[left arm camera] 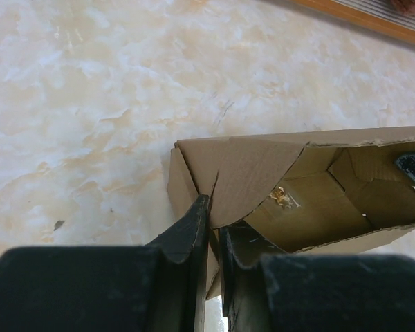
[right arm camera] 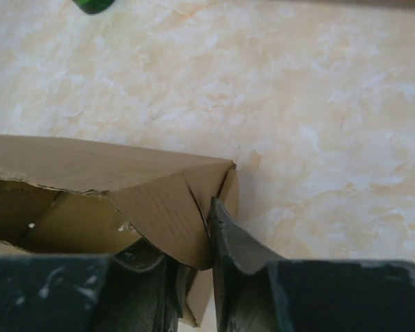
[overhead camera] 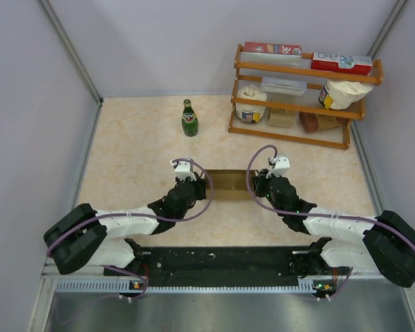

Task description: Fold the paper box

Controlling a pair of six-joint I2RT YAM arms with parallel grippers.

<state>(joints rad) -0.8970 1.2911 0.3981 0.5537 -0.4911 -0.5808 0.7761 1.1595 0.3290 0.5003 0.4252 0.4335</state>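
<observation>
The paper box is a small oblong of plain brown cardboard, lying open-topped on the table between my two arms. My left gripper is at its left end. In the left wrist view the left gripper is shut on the end wall of the box, below a curved flap folded inward. My right gripper is at the right end. In the right wrist view the right gripper straddles the end wall of the box. Its outer finger lies against the wall. The inner finger is half hidden under a folded flap.
A green bottle stands upright behind the box, a little to the left. A wooden rack at the back right holds red-and-white cartons, jars and bags. White walls close in both sides of the marbled table.
</observation>
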